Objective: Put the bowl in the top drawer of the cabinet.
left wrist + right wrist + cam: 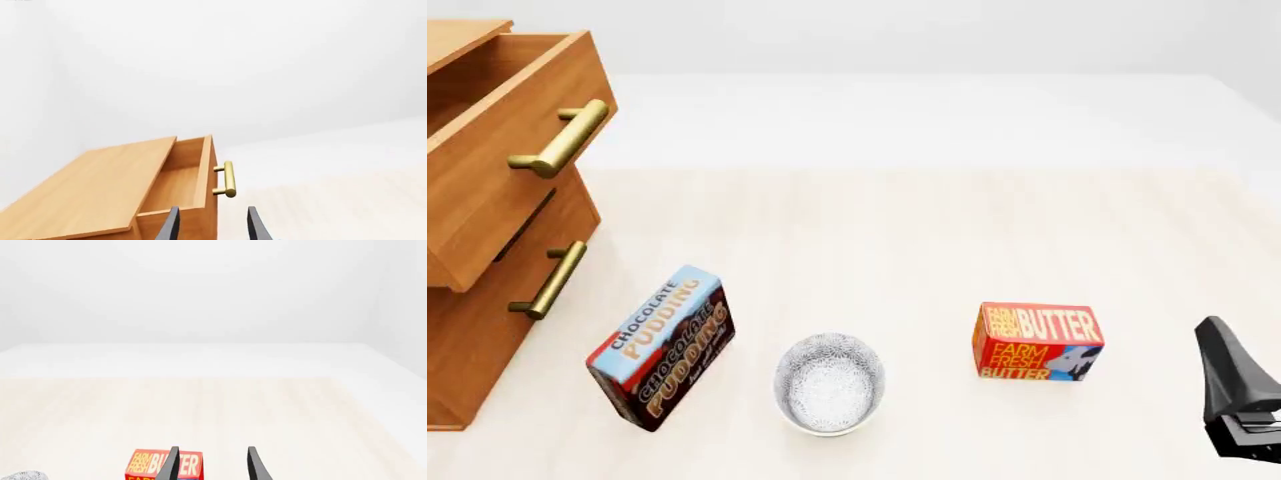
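The speckled white bowl (830, 383) sits upright on the table near the front, between a pudding box and a butter box; its edge shows in the right wrist view (23, 476). The cabinet (465, 345) stands at the far left with its top drawer (501, 190) pulled out and its brass handle (561, 140) facing right. In the left wrist view the top drawer (179, 182) is open and empty, and my left gripper (212, 227) is open just in front of it. My right gripper (212, 466) is open, with one finger (1225, 370) showing at the front right, well right of the bowl.
A chocolate pudding box (661, 345) stands tilted left of the bowl, close to the cabinet's lower drawer handle (550, 280). A red butter box (1038, 342) stands right of the bowl, between it and my right gripper. The table (908, 230) stretches back behind them.
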